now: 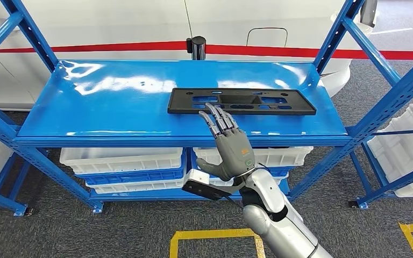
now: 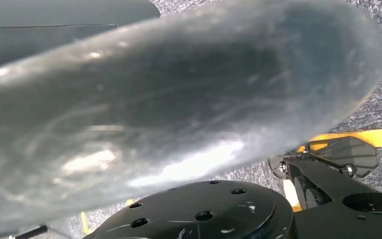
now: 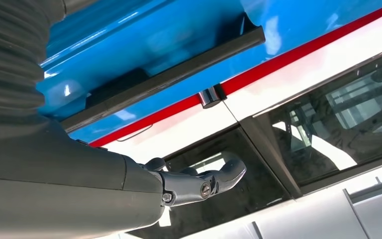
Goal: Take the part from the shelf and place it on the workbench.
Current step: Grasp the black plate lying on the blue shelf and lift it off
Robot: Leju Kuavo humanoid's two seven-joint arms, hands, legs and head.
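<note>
Progress: early, by judgement. Part lay flat on the top deck of the shelf, not yet lifted and not yet gripped. Nothing of the carry or the set-down done; no workbench seen in the head view.

Location of part: right-of-centre on the blue deck, toward the front half, well apart from the left end. Seen edge-on in the right wrist view as a thin dark bar resting on the blue surface.

Orientation of part: black, flat, long rectangle with cut-outs. Long axis ran side to side, along the length of the shelf and roughly parallel to its front lip. One long edge faced the robot; short ends pointed to the left and right uprights. Broad face up.

Right hand: raised in front of the shelf, palm away, fingers straight and close together, held nothing. Fingertips overlapped the near long edge of the part in the head view; contact or a mere hover above it could not be told. Thumb apart from the other fingers, spread open.

Left hand: state could not be told; left wrist view blurred by a grey surface close to the lens.

Remaining, by judgement: grip at the near edge, lift clear, turn to the workbench, lay down.

Also noted: white bins on the lower tier.
</note>
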